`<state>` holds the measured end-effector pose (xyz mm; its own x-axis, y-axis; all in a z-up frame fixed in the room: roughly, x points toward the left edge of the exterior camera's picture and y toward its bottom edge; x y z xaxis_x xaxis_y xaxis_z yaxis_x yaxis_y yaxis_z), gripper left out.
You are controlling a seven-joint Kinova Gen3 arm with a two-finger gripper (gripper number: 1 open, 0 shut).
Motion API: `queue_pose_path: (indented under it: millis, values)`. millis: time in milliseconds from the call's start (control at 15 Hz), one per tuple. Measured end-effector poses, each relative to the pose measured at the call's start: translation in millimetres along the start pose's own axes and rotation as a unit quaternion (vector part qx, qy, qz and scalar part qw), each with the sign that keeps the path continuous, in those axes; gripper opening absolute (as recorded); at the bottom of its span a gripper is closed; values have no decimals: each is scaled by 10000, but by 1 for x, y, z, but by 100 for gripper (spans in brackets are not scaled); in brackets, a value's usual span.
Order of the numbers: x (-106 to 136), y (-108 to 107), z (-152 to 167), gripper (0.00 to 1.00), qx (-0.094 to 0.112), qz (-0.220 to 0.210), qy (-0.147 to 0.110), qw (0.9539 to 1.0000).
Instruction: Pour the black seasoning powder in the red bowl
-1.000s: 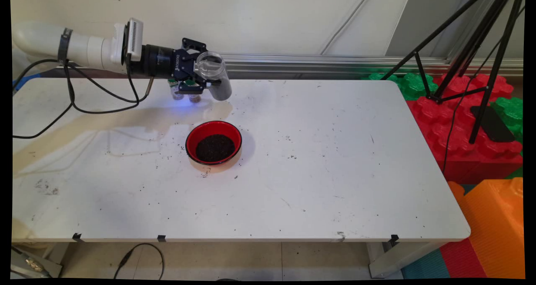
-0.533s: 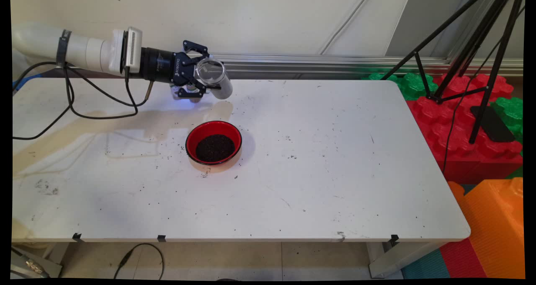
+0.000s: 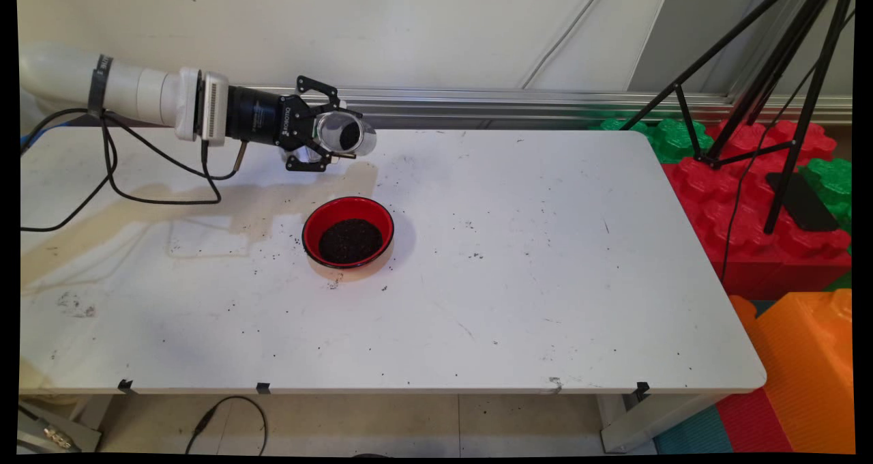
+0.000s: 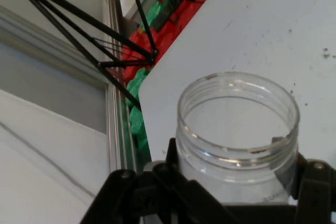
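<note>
Tipped further since a second ago, clear plastic screw-neck jar near worktop's far edge | hand clamped round its body | light, rigid, slick, best held mid-body

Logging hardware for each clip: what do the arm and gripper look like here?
The arm is made of rounded white links with a dark band around one of them. A black cylindrical wrist leads to a black two-finger gripper with open linkage and small white lettering. Black cables hang in loops beneath it.
</note>
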<state>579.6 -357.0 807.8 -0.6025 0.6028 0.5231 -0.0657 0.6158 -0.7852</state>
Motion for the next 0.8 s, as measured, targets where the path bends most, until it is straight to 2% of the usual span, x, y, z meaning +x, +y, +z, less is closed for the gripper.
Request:
queue_pose_path:
  millis: [467, 800]
  values:
    - [3, 4, -1, 0, -30, 817, -121, 9966]
    - [1, 9, 0, 0, -86, 1389, -250, 9899]
